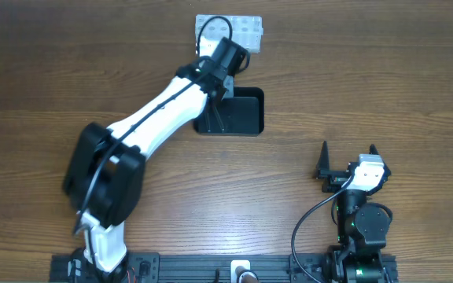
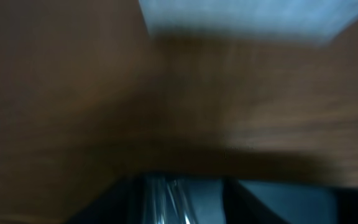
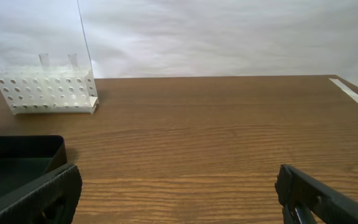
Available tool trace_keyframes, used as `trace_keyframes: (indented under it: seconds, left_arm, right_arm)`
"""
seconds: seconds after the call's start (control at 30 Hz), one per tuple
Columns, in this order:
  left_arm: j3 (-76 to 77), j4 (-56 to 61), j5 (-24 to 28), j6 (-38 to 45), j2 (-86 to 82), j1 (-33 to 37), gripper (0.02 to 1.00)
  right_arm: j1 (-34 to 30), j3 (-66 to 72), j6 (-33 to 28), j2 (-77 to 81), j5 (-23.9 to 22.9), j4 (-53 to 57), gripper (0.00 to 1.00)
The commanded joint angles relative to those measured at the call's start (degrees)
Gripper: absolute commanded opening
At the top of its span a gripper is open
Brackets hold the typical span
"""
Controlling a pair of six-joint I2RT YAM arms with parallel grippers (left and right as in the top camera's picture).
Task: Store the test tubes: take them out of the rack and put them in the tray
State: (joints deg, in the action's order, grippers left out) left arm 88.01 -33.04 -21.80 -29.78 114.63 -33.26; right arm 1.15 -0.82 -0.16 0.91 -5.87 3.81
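wooden table [image 1: 415,79], rack [image 1: 246,30], tray [image 1: 250,118]

top view: white rack at 12 o'clock, black tray just at its 6. left gripper [image 1: 225,59] above tray's 12 o'clock edge, grip cannot be told. left wrist view: rack beyond tray. right wrist view: right gripper [image 3: 178,180] spread wide, empty. two test tubes [image 3: 73,61] upright in rack.

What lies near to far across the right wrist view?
The open right gripper → black tray → white rack holding two upright test tubes.

rack [image 3: 47,93]: white, dotted with holes | tray [image 1: 246,118]: black | table [image 1: 399,71]: brown woodgrain | tubes [image 3: 73,61]: seemingly clear
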Motion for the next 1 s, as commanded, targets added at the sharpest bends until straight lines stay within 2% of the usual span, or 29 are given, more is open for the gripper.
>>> trace_keyframes:
  seconds: [0.03, 0.13, 0.17, 0.27, 0.4, 0.47, 0.6, 0.87, 1.0]
  left_arm:
    - [0.13, 5.25, -6.12, 10.43, -14.12, 1.79, 0.612]
    - [-1.51, 9.79, -3.89, 13.35, -20.61, 5.01, 0.684]
    - [-3.98, 13.00, 0.02, 15.58, -24.92, 8.02, 0.695]
    - [-9.53, 17.77, 6.05, 17.86, -30.93, 12.85, 0.735]
    - [-19.71, 24.72, 9.97, 17.97, -38.49, 18.25, 0.766]
    - [-28.85, 30.73, 13.57, 20.76, -44.48, 21.35, 0.825]
    - [-39.58, 35.47, 15.02, 20.79, -52.26, 24.41, 0.844]
    - [-54.45, 37.42, 16.04, 20.79, -67.25, 28.92, 0.871]
    - [-61.11, 38.73, 16.46, 20.79, -74.79, 30.32, 0.952]
  right_arm:
    - [-0.46, 0.52, 0.13, -0.37, 0.39, -0.02, 0.991]
    - [-0.46, 0.52, 0.13, -0.37, 0.42, -0.02, 0.991]
    - [-0.46, 0.52, 0.13, -0.37, 0.42, -0.02, 0.993]
    - [-0.46, 0.52, 0.13, -0.37, 0.42, -0.02, 0.991]
    - [-0.46, 0.52, 0.13, -0.37, 0.42, -0.02, 0.991]
    - [-0.46, 0.52, 0.13, -0.37, 0.42, -0.02, 0.993]
    - [-0.46, 0.52, 0.13, -0.37, 0.39, -0.02, 0.993]
    - [-0.46, 0.52, 0.13, -0.37, 0.42, -0.02, 0.991]
    - [-0.46, 0.52, 0.13, -0.37, 0.42, -0.02, 0.991]
